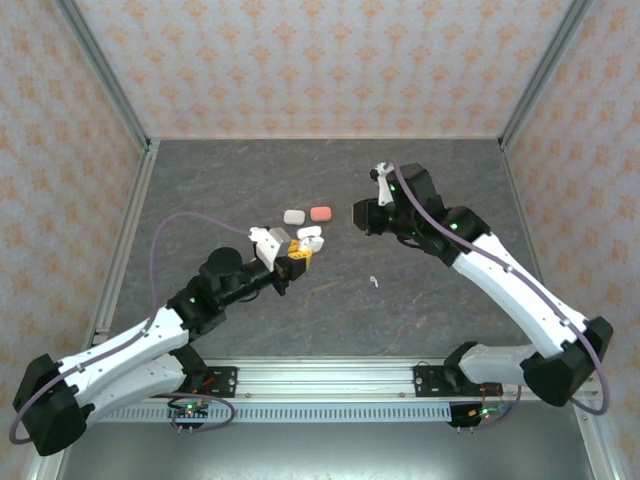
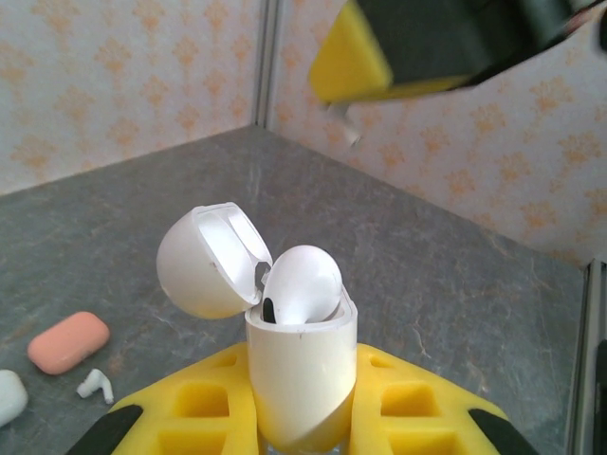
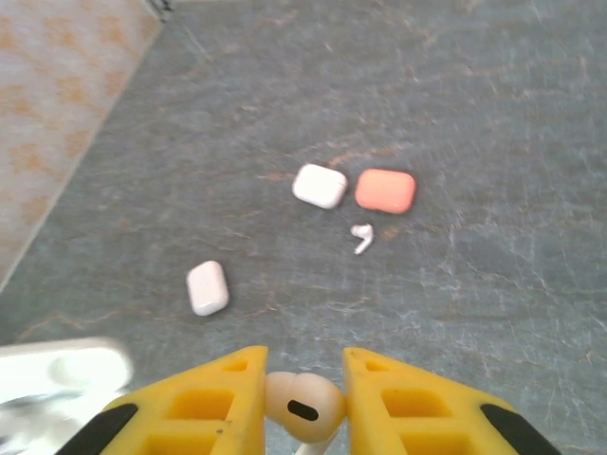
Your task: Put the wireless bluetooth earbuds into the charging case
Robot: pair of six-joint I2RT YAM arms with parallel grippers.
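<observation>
On the dark grey, stone-veined table (image 1: 470,180), walled by pale panels (image 1: 300,60) with an orange floral print, lie three smooth, closed, pebble-shaped cases: two white cases (image 3: 319,185) and one coral case (image 3: 385,190). One loose earbud (image 3: 361,237) lies just beside the coral case; a second loose earbud (image 1: 374,282) lies well apart.

Left end effector (image 2: 302,412): clamped tight on an upright open case (image 2: 302,379) with one seated earbud (image 2: 302,284) inside.

Right end effector (image 3: 303,379): closed on one white earbud (image 3: 305,408) between yellow pads.

Grey table (image 3: 493,85) bears coral case (image 3: 385,190), two white cases (image 3: 320,186), seemingly an earbud (image 3: 361,237).
</observation>
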